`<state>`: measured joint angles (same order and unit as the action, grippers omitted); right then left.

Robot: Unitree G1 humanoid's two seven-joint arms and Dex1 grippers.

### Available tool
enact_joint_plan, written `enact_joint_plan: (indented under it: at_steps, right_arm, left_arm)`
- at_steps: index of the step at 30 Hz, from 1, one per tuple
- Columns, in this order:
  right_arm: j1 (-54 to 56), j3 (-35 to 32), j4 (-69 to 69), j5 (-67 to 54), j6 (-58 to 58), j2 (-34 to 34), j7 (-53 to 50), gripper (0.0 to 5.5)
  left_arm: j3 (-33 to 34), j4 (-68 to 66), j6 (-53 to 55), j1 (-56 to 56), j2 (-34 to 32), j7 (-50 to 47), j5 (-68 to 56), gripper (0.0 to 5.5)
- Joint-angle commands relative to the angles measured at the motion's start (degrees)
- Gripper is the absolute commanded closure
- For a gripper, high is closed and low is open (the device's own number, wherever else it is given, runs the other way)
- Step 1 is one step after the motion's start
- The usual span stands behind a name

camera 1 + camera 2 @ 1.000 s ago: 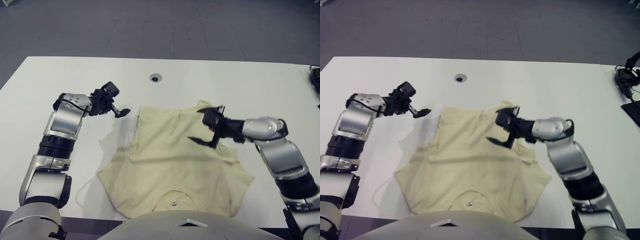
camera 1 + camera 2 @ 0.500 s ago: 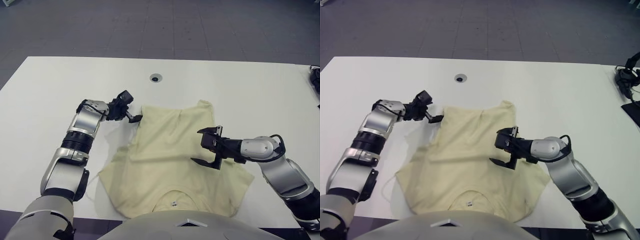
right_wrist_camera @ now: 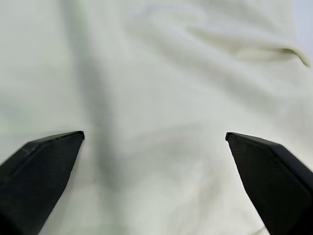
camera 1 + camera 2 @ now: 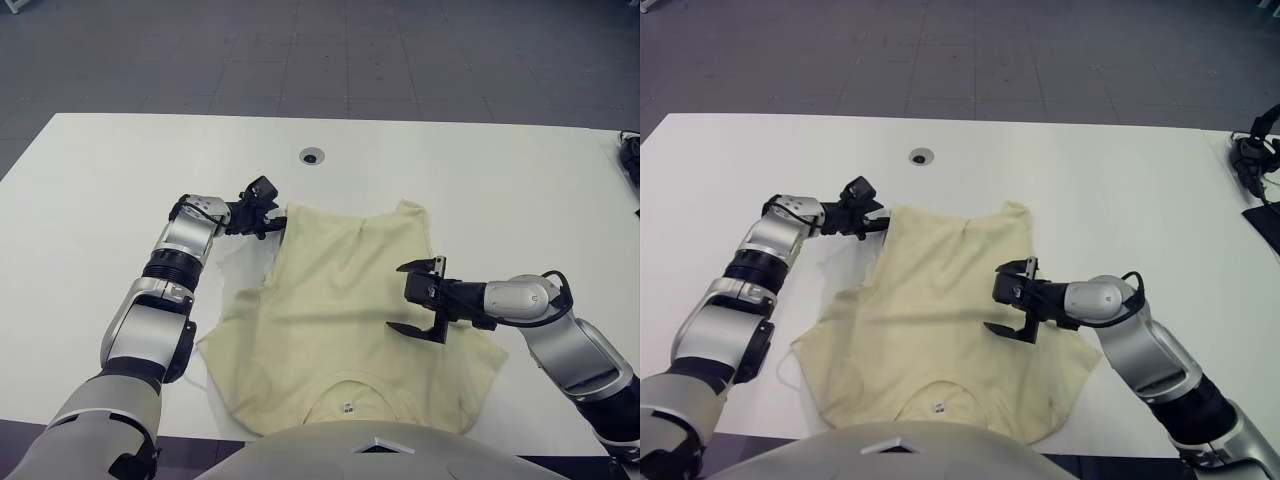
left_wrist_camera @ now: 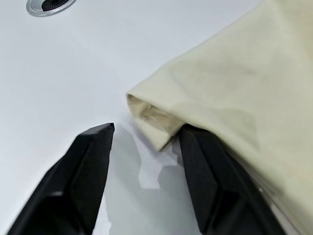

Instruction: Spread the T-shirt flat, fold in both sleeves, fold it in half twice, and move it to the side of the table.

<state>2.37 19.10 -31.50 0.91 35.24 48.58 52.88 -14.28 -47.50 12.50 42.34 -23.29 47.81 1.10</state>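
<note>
A pale yellow T-shirt (image 4: 340, 300) lies on the white table (image 4: 120, 160), collar toward me and hem at the far side, with wrinkles and its sides partly folded under. My left gripper (image 4: 272, 226) is open at the shirt's far left corner (image 5: 146, 110). In the left wrist view that corner sits between the two black fingers (image 5: 88, 166), touching one of them. My right gripper (image 4: 397, 298) hovers open over the right middle of the shirt. In the right wrist view the right gripper (image 3: 154, 134) has only cloth between its wide-spread fingertips.
A round cable grommet (image 4: 312, 156) sits in the table beyond the shirt. Black cables (image 4: 1250, 150) lie at the far right edge. Bare tabletop stretches to the left and far side of the shirt.
My left gripper has moved a little to the right and reached the shirt's far left corner. My right gripper has drawn back from the far right part of the shirt to its right middle.
</note>
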Motion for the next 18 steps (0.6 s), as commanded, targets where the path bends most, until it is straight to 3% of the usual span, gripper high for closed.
enact_joint_plan:
  at_steps: [1, 11, 18]
  right_arm:
    - [-0.71, 0.31, -0.7, -0.01, -0.36, 1.24, 0.59, 0.1]
    - [1.04, 0.84, 0.81, 0.33, -1.8, 1.43, 1.63, 0.1]
    - [2.28, 0.79, 1.96, 0.5, -2.51, 1.54, 2.15, 0.1]
  left_arm:
    - [-1.14, -6.14, -0.42, -1.97, 1.4, -4.42, 3.68, 3.89]
    - [4.84, -21.73, -6.81, 7.28, 6.93, -14.61, 2.33, 5.49]
    - [11.78, -24.03, -9.35, 11.94, 5.76, -19.95, -0.78, 5.49]
